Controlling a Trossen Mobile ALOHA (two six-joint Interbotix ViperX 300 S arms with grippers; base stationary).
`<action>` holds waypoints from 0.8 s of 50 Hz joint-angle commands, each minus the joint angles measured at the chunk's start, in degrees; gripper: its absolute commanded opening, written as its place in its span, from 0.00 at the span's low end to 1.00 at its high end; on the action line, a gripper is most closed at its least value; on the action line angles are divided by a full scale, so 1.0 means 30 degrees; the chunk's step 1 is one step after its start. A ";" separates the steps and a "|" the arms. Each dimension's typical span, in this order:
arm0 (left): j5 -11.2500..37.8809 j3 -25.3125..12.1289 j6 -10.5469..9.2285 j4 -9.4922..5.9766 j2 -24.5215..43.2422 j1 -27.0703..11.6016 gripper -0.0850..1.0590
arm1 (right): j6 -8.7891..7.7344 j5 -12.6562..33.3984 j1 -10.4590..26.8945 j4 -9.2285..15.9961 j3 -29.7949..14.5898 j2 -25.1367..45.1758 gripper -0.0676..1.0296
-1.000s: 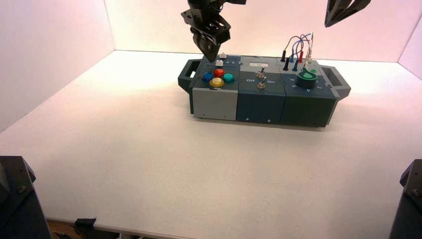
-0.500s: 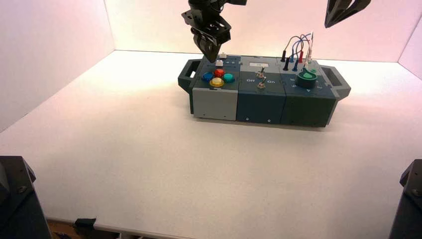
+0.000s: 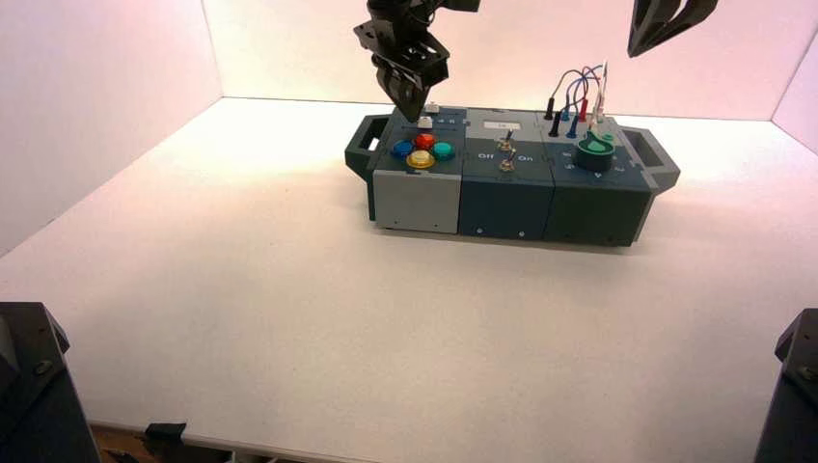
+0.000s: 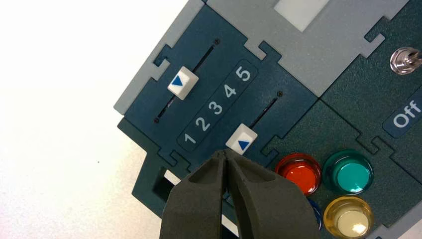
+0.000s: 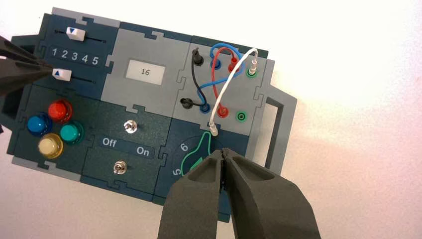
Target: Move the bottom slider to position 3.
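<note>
Left gripper [image 4: 225, 155], fingers pressed together and holding nothing, hovers just beside the bottom slider [image 4: 241, 139] — cap near mark 2, short of position 3 [image 4: 215, 108]. Risk: closed tips skidding off the cap, or overshooting the mark. Right gripper [image 5: 223, 155] idles closed, empty — above the green dial [image 5: 196, 154].

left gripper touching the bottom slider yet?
Cannot tell. In the left wrist view the shut tips of the left gripper sit right beside the bottom slider, near mark 2, but neither contact nor a gap shows plainly.
</note>
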 commanded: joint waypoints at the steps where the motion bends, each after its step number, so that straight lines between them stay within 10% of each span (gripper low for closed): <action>1: 0.0059 -0.0615 0.0088 0.0000 -0.0352 0.0000 0.05 | 0.0029 -0.0146 0.0029 0.0000 -0.0234 -0.0088 0.04; 40: 0.0381 -0.0967 0.0088 -0.0029 0.0029 -0.0293 0.05 | 0.0029 -0.0381 -0.0059 0.0000 -0.0264 0.0586 0.04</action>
